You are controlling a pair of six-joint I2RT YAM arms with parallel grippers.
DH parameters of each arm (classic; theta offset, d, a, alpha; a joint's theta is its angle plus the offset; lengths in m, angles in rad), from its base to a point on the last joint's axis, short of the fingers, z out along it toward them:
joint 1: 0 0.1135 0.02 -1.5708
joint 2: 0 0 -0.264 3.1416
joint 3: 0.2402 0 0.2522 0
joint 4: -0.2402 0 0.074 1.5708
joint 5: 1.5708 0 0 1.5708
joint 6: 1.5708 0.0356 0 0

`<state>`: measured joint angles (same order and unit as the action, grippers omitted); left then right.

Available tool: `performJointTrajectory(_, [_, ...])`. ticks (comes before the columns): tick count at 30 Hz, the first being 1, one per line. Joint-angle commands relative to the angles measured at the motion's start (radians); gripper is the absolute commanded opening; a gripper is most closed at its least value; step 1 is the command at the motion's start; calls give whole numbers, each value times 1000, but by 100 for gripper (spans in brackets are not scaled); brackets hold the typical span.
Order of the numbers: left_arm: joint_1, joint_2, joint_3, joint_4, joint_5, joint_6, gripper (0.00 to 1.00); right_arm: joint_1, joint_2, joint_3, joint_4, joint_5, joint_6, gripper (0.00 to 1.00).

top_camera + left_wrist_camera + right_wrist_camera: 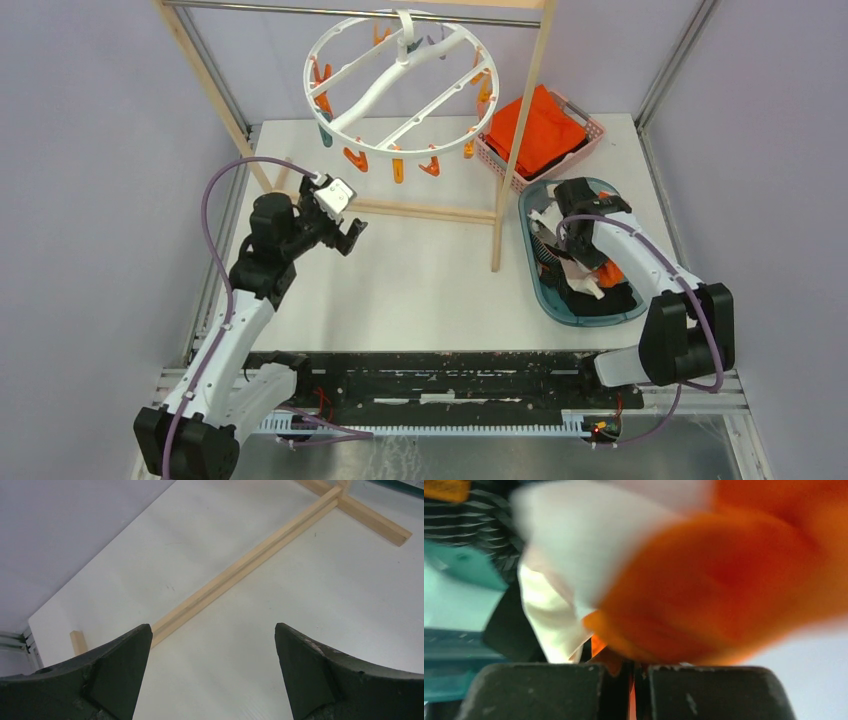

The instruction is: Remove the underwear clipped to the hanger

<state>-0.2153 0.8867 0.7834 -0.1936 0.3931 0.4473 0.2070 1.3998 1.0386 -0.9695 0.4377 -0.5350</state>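
Observation:
The white ring hanger (383, 88) hangs by its hook from the metal bar, and its orange pegs (398, 170) dangle with nothing clipped in them. My right gripper (585, 268) is down in the teal basin (533, 262). In the right wrist view it (634, 672) is shut on the orange underwear (724, 580) with white trim (589, 545). A black garment (610, 302) lies in the basin's near end. A pale garment (548, 216) lies at its far end. My left gripper (350, 235) (212, 645) is open and empty above the table.
The wooden-post frame (520, 150) stands across the back, and its base rail (235, 570) lies just ahead of my left fingers. A pink basket (597, 128) holding a folded orange cloth (540, 130) sits at the back right, behind the basin.

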Motion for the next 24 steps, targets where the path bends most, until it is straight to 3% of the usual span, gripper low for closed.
performJointTrajectory(1, [2,-21,-2,-21,-84,55,100,1,7,-12,-125,-294,7,5])
performJointTrajectory(7, [4,-13,-18,-37,-196,52,100,3,50,5,-269,-585,-85,19])
performJointTrajectory(14, [3,-8,-12,-45,-197,47,99,2,-60,124,-365,-749,-123,41])
performJointTrajectory(19, [3,-15,-17,-43,-199,53,100,0,-124,217,-276,-614,-22,63])
performJointTrajectory(24, [4,-18,-19,-40,-196,55,100,-36,-100,260,-141,-359,61,68])
